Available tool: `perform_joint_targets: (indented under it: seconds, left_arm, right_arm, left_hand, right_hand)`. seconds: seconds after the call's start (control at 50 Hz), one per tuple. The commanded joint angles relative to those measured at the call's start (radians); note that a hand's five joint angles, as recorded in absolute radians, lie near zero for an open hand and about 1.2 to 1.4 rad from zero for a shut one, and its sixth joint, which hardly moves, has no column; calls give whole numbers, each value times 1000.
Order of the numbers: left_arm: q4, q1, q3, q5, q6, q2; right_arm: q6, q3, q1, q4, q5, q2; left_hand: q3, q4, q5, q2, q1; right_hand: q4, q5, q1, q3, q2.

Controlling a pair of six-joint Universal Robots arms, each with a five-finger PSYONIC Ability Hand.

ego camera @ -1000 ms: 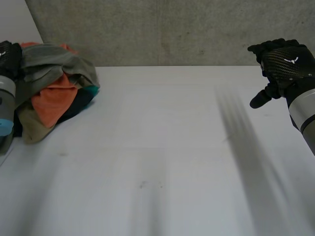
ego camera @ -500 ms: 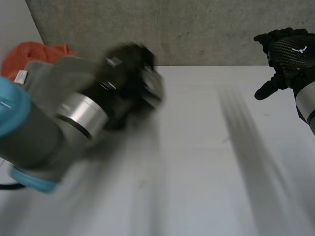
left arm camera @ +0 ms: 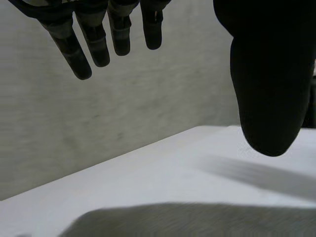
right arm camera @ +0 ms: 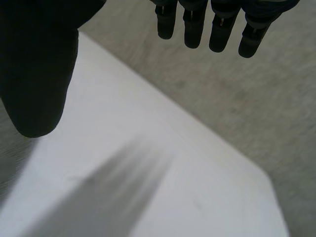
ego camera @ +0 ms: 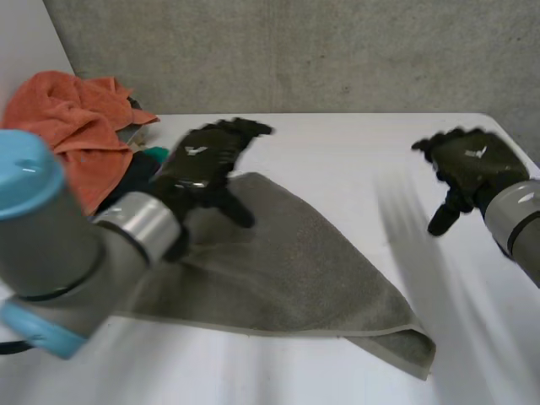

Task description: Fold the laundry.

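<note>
- I am seeing the left arm (ego camera: 59,253) reaching in from the table's near left edge, its forearm raised well above the grey towel (ego camera: 304,261).
- The left hand (ego camera: 207,164) is hovering palm down over the towel's far part. In the left wrist view its fingers (left arm camera: 94,42) are hanging straight with the thumb well apart, so it is open and holding nothing.
- The towel is lying spread over the middle of the table (ego camera: 354,139). Its near right corner is bunching up a little, and its left part is hidden under my arm.
- The right hand (ego camera: 472,160) is hanging above the table's right side, well apart from the towel. Its fingers are relaxed, its thumb is pointing down, and it is gripping nothing.
- A laundry pile (ego camera: 63,122), topped by orange cloth, is sitting at the far left corner.
</note>
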Motion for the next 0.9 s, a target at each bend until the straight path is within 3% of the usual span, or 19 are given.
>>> perform_joint_targets:
  seconds: [0.02,0.1,0.2,0.36,0.44,0.58,0.6,0.62,0.66,0.82,0.9]
  left_arm:
    - [-14,175,-185,1,167,128]
    - [-15,280,-283,9,288,141]
    - [-12,396,-386,27,406,141]
    - [-14,487,-426,130,412,138]
    - [-11,502,-437,174,411,139]
    - [-9,499,-440,178,409,141]
    - [-9,499,-441,178,409,139]
    - [-9,499,-441,178,409,141]
    - [-11,499,-441,179,409,141]
    - [-31,504,-460,182,411,165]
    - [-24,508,-501,194,423,179]
  right_arm:
    - [-4,69,94,149,8,41]
    - [-5,141,133,97,5,69]
    - [-7,242,137,-66,8,100]
    - [-10,315,125,-219,7,166]
    - [-25,318,125,-253,5,189]
    - [-73,319,125,-265,16,216]
    - [-74,319,125,-268,19,218]
    - [-74,318,124,-278,24,220]
    - [-74,316,121,-293,31,224]
    - [-77,289,119,-316,45,200]
    - [-93,223,119,-301,50,97]
  left_hand:
    - [0,11,13,4,25]
    - [79,90,92,83,104]
    - [129,140,142,133,154]
    - [132,143,145,136,157]
    - [126,137,139,130,152]
    - [117,129,130,121,143]
    - [117,129,130,121,143]
    - [117,129,130,121,143]
    - [117,129,130,121,143]
    - [126,137,139,130,152]
    - [117,129,131,121,143]
  right_hand:
    - [-34,-43,-51,-36,-38]
    - [-33,-42,-50,-35,-37]
    - [155,146,138,153,151]
    - [290,281,274,288,287]
    - [308,299,291,306,304]
    - [433,425,417,431,430]
    - [544,536,528,542,541]
    - [935,926,918,933,932]
    - [1187,1178,1170,1185,1183]
    - [1187,1179,1171,1185,1184]
    - [1187,1179,1171,1185,1184]
